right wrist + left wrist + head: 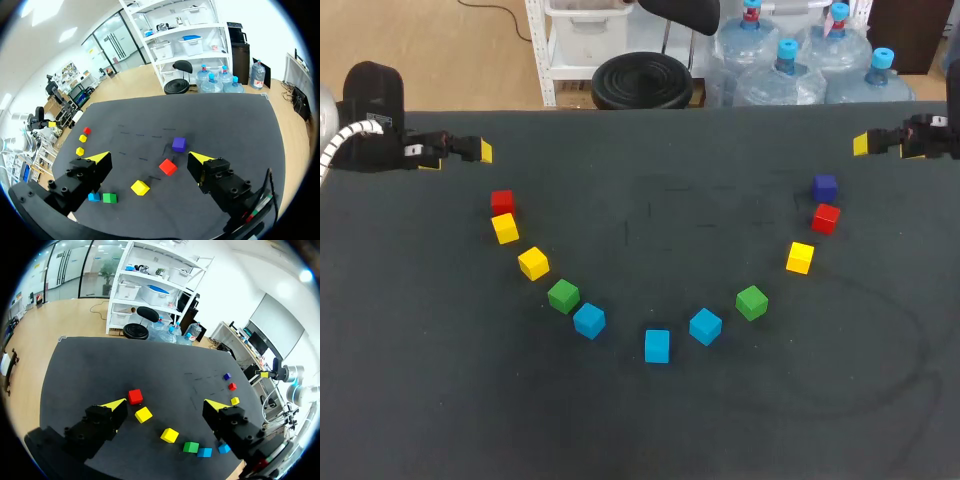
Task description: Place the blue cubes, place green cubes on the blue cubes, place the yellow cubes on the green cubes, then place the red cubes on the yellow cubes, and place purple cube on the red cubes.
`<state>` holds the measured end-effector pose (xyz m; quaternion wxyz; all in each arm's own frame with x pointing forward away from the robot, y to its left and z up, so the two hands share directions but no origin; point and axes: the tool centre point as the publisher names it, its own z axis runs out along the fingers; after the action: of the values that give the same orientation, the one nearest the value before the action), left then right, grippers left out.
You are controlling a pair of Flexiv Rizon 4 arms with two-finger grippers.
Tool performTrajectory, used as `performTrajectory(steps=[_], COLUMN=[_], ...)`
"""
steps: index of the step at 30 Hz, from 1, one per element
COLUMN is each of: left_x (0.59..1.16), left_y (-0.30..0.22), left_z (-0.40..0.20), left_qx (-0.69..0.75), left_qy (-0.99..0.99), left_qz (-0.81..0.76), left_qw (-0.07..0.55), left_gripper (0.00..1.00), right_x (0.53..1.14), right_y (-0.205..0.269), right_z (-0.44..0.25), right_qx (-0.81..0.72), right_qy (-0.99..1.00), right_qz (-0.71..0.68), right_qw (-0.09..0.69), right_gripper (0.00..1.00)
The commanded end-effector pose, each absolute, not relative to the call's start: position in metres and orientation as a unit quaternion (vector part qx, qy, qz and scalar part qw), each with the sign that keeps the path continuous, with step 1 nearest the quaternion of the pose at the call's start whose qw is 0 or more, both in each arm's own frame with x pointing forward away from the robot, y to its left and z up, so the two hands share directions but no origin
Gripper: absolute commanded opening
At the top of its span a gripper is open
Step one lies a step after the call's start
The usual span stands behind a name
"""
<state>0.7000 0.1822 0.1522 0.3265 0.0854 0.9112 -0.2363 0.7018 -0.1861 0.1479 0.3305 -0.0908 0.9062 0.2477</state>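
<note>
One broad tabletop [650, 160] first: dark, matte, cloth-like, faintly scuffed with dark marks. Next in size, the left arm [365, 125] over the far left corner and the right arm [932, 135] over the far right corner, both black and boxy. Left jaws: spread wide, yellow wedge tips well apart, pinching nothing. Right jaws: likewise spread, nothing between them.

Smallest, eleven smooth-faced, sharp-edged cubes in a U-shaped arc on the cloth, none stacked. From the left end:
- left red cube [502, 202]
- first yellow cube [505, 228], just beside it
- second yellow cube [533, 263]
- left green cube [563, 296]
- left blue cube [589, 320]
- middle blue cube [657, 345]
- right blue cube [705, 326]
- right green cube [751, 302]
- right yellow cube [800, 257]
- right red cube [825, 218]
- purple cube [825, 187]

Left red cube and first yellow cube ahead of the left jaws, in line with their gap, untouched. Purple cube and right red cube ahead of the right jaws in the same way, also untouched.
</note>
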Motion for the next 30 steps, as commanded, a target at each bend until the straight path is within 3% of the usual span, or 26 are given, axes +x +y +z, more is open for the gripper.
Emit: performTrajectory(steps=[1,5,9,18,25,30], left_x=[0.7,0.7,0.7,0.7,0.7,0.7], left_y=[0.184,0.184,0.184,0.184,0.184,0.184], left_z=[0.15,0.15,0.15,0.15,0.15,0.15], left_qx=[0.088,0.088,0.088,0.088,0.088,0.088], left_qy=[0.909,0.909,0.909,0.909,0.909,0.909], left_qz=[-0.241,-0.241,-0.241,-0.241,-0.241,-0.241], left_qw=[0.329,0.329,0.329,0.329,0.329,0.329], left_gripper=[1.0,1.0,1.0,1.0,1.0,1.0], right_x=[0.7,0.702,0.685,0.636,0.587,0.568], right_y=[-0.185,-0.183,-0.171,-0.138,-0.094,-0.073], right_z=[0.149,0.154,0.171,0.161,0.144,0.138], right_qx=[-0.089,-0.118,-0.243,-0.408,-0.603,-0.706], right_qy=[0.907,0.909,0.896,0.874,0.783,0.701], right_qz=[0.245,0.237,0.21,0.159,0.107,0.064], right_qw=[0.331,0.323,0.306,0.211,0.105,0.07], right_gripper=[1.0,1.0,1.0,1.0,1.0,1.0])
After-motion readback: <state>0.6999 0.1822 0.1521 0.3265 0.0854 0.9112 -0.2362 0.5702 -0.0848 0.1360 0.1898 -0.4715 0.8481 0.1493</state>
